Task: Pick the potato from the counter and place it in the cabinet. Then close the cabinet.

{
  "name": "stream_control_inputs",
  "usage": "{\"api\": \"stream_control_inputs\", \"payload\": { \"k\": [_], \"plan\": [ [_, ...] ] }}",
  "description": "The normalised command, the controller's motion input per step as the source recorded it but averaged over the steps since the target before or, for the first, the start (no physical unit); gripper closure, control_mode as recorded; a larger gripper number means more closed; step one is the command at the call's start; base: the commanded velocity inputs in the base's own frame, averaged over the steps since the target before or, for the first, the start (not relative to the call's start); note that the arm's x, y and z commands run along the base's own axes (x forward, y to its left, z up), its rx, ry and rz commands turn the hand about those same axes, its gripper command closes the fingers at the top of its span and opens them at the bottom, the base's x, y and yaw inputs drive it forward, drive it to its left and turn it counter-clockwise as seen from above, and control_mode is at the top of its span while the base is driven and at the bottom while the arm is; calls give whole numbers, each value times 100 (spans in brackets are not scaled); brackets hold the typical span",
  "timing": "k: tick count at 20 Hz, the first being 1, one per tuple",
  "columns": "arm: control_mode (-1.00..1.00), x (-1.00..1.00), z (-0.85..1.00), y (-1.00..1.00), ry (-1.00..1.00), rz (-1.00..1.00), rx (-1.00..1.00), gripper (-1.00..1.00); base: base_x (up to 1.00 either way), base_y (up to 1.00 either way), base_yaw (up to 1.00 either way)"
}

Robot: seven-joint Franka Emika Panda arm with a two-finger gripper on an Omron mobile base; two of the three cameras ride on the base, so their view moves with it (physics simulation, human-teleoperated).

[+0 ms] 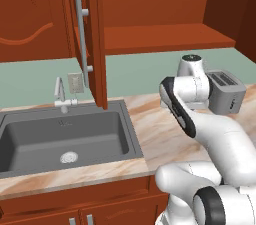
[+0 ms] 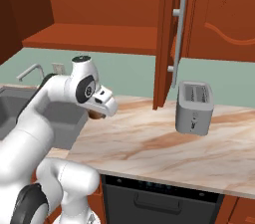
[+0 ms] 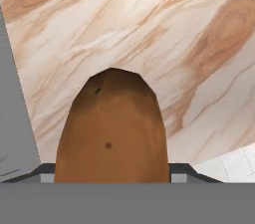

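Note:
The brown potato (image 3: 112, 133) sits large in the hand view, with my gripper (image 3: 112, 172) shut on it and a dark finger tip at each lower side. It hangs above the marbled counter (image 3: 149, 24). From the right base view, the potato (image 2: 94, 115) peeks out as a brown lump under the white hand, over the counter (image 2: 164, 148) near the sink. The cabinet (image 1: 165, 36) stands open above, its door (image 1: 92, 34) swung out edge-on with the long silver handle (image 1: 80, 34). The bare shelf (image 2: 89, 36) shows inside, beside the door (image 2: 172, 39).
A silver toaster (image 1: 226, 90) (image 2: 194, 107) stands on the counter to the right. The dark grey sink (image 1: 60, 139) with its faucet (image 1: 60, 94) lies to the left. The open door hangs over the counter's back, between sink and toaster.

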Motion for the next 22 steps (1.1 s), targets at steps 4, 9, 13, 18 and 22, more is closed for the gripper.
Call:
{"api": "stream_control_inputs", "payload": {
  "k": [4,9,13,18,22],
  "plan": [
    [-100,0,100,3,-10,0,-5,100,0,0,0],
    [-100,0,98,0,-17,0,-1,100,0,0,0],
    [-100,2,64,0,-37,0,0,100,0,0,0],
    [-100,2,41,0,-52,0,0,100,0,0,0],
    [-100,14,23,0,-50,0,0,100,0,0,0]
  ]
}}
